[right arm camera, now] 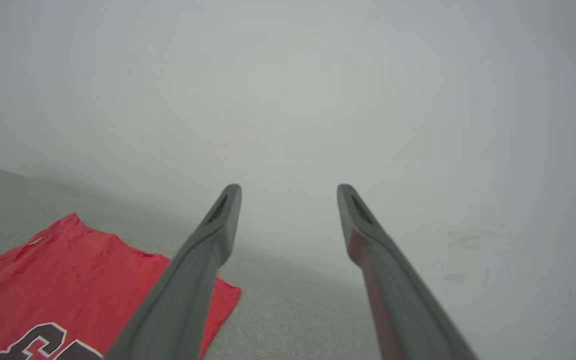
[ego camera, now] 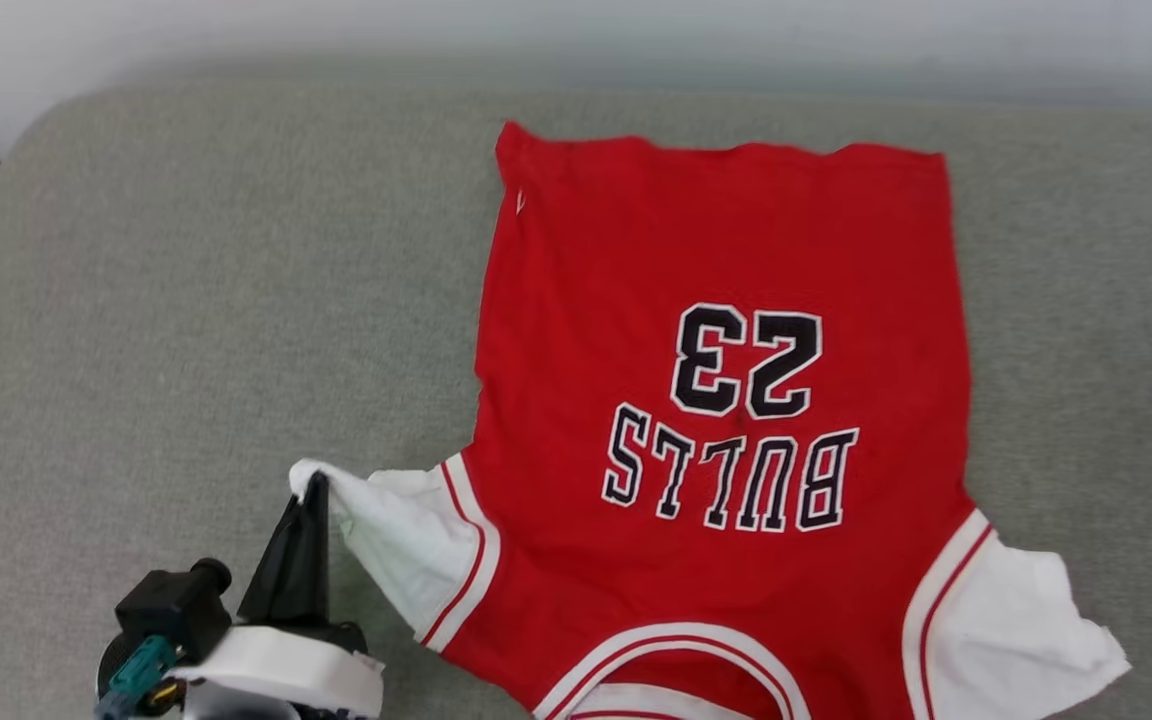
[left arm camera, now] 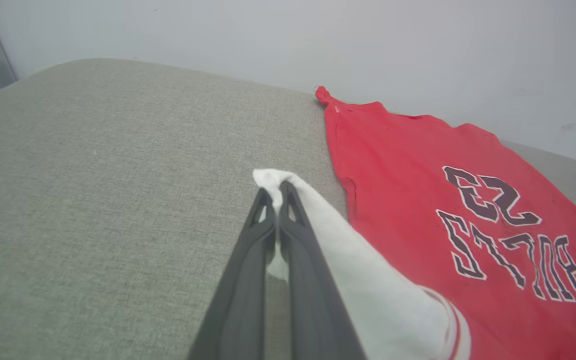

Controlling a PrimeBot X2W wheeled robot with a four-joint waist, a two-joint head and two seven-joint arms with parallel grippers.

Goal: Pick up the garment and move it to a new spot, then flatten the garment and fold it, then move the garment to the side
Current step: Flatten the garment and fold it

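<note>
The left pincer [ego camera: 314, 488] [left arm camera: 275, 192] is clamped narrow on the tip of a white sleeve [ego camera: 391, 535] [left arm camera: 363, 280], its two dark fingers pressed together with a fold of the cloth pinched between them and lifted a little off the surface. That sleeve belongs to the red jersey [ego camera: 716, 250] [left arm camera: 398, 165] [right arm camera: 68, 260], which lies spread out, lettering up, on the grey fabric-covered counter [ego camera: 186, 300]. In the head view its black "BULLS 23" lettering [ego camera: 736, 420] reads upside down, the collar [ego camera: 676, 650] is at the near edge and the hem runs along the far side near the pale wall [ego camera: 576, 30]. The other white sleeve [ego camera: 1016, 620] rests flat on the counter on the robot's right. The right pincer [right arm camera: 289, 192] stands wide apart and holds nothing, raised over the counter beside the jersey's hem corner and pointing at the wall.
</note>
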